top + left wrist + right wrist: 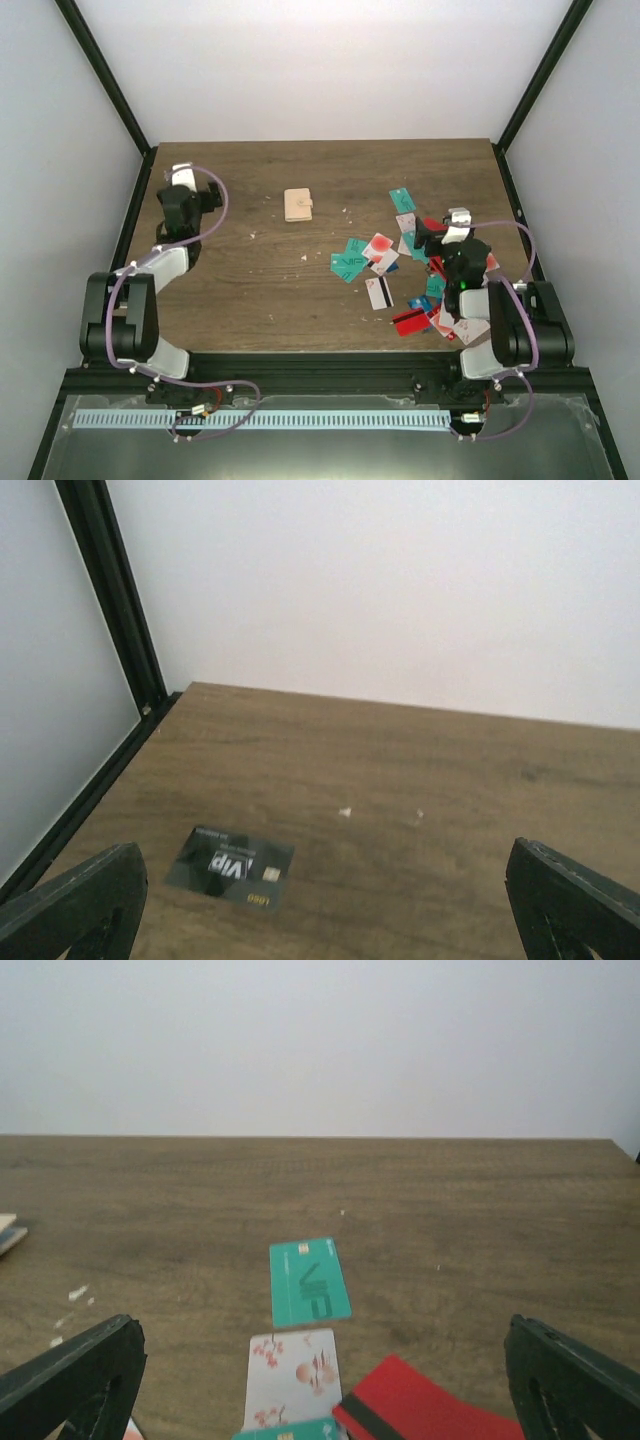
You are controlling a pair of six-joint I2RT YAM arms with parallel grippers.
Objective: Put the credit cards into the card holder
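The card holder (298,204) is a small beige wallet lying closed on the wooden table, left of centre at the back. The credit cards (385,262), teal, red, blue and white, lie scattered on the right half. My right gripper (442,228) hovers over the pile's far side, open and empty. In the right wrist view a teal card (308,1281), a white blossom card (292,1378) and a red card with a black stripe (420,1410) lie between its fingers (75,1380). My left gripper (193,182) is open at the far left, well apart from the holder.
A dark card marked VIP (231,867) lies on the table in front of the left gripper (325,910), near the black frame post (112,600) and the left wall. Small white crumbs (344,811) dot the wood. White walls close in the table on three sides.
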